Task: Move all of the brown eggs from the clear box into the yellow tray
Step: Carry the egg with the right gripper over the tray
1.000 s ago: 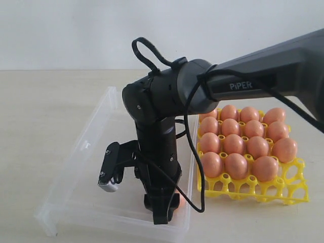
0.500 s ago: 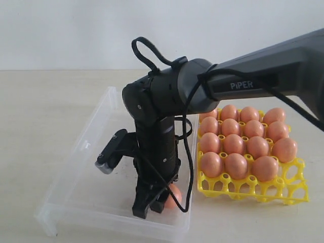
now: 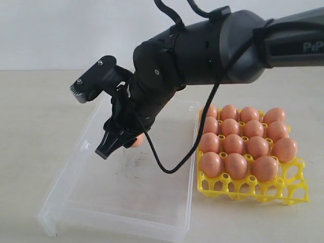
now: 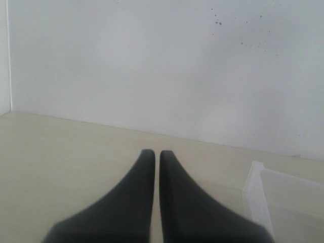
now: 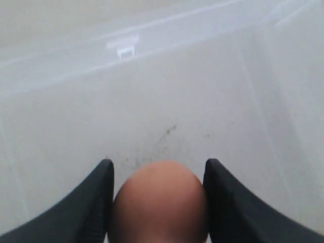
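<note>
Holding one egg point(image 3: 136, 140) between both fingers, my right pincer point(image 3: 112, 144) hangs left of centre in the exterior view, tilted down and to the left over the box point(image 3: 131, 187). The jaws stand about an egg's width apart and press against its two sides; in the right wrist view the egg point(image 5: 159, 202) fills the gap of the pincer point(image 5: 159, 167), with a dark finger touching each flank. It looks clear of the box floor, though I cannot tell by how much.

Under it the box point(image 5: 202, 101) shows dark smudges point(image 5: 162, 136) on its clear floor and a small tab point(image 5: 124, 48) on the wall beyond. I see no other egg lying in the box.

Just beside the box, at the right of the exterior view, the tray point(image 3: 253, 190) sits on the counter point(image 3: 40, 101). Eggs point(image 3: 234, 144) fill its rows in four lines, and the row of cups nearest the bottom edge is bare.

My left pincer point(image 4: 156, 153) has its fingers closed together, only a thin slit between them, and grips nothing. It points over bare counter point(image 4: 61, 162) toward a pale wall point(image 4: 152, 61), with a corner of the box point(image 4: 260, 187) at the lower right of its view.
</note>
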Robot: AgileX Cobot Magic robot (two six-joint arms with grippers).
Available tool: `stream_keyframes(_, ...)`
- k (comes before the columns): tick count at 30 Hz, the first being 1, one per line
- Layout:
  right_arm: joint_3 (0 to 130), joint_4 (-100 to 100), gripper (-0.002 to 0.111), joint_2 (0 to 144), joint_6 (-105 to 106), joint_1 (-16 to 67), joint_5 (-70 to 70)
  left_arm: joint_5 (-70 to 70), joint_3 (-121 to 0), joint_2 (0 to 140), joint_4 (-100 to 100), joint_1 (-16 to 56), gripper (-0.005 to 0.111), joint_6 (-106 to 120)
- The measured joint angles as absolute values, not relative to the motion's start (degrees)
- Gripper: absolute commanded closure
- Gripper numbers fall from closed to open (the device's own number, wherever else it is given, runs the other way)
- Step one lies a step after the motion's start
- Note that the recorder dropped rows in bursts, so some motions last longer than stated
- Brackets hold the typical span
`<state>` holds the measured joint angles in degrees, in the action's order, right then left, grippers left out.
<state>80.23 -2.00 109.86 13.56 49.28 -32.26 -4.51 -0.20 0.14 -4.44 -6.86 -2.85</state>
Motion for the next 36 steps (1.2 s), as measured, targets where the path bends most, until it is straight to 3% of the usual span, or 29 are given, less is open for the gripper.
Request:
stream_keyframes(13, 64.86, -3.12, 0.109, 101.17, 5.73, 49.17, -0.97, -4.51, -0.20, 0.14, -4.44, -6.86, 0.103, -2.85)
stream_keyframes(20, 59.35, -0.49, 0.109, 95.13, 5.38, 46.81, 5.53, -4.51, -0.20, 0.14, -4.44, -6.86, 0.103, -2.85)
stream_keyframes(30, 50.60, 9.83, 0.109, 83.83, 10.25, 37.12, 11.57, -4.51, -0.20, 0.14, -4.44, -6.86, 0.103, -2.85)
stream_keyframes(36, 39.71, 13.23, 0.109, 75.61, 13.31, 33.68, 17.10, -4.51, -0.20, 0.14, -4.44, -6.86, 0.103, -2.85)
